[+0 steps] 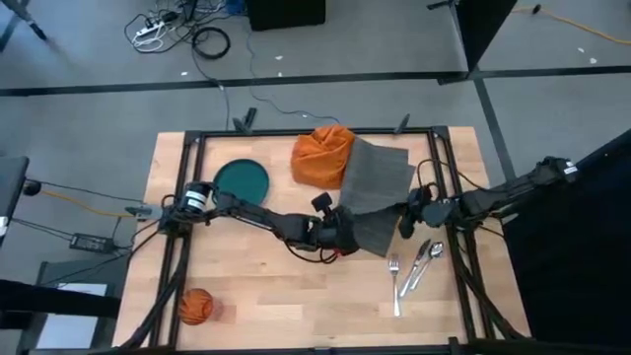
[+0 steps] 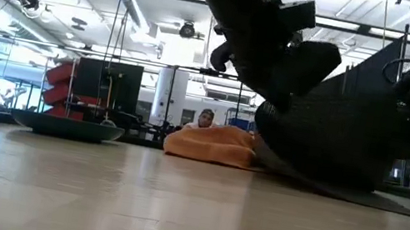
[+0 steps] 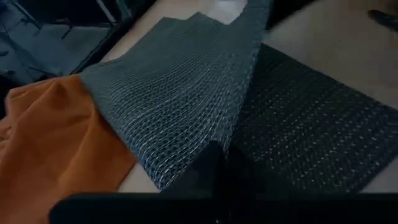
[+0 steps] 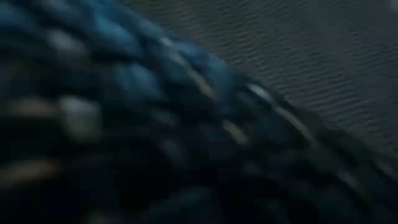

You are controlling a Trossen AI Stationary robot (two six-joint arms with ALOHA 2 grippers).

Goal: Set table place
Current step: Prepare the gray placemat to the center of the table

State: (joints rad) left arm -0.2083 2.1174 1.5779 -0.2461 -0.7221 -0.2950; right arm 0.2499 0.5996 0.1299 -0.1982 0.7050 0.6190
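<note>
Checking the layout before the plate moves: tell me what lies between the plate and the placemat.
In the high view, the orange napkin lies bunched between the teal plate and the grey placemat, its edge touching the placemat. The low view shows the same order.

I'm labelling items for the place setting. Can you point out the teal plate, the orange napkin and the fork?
teal plate [image 1: 242, 181], high view, centre of the dish.
orange napkin [image 1: 322, 156], high view, middle of the bunched cloth.
fork [image 1: 394, 284], high view, midway along the handle.
</note>
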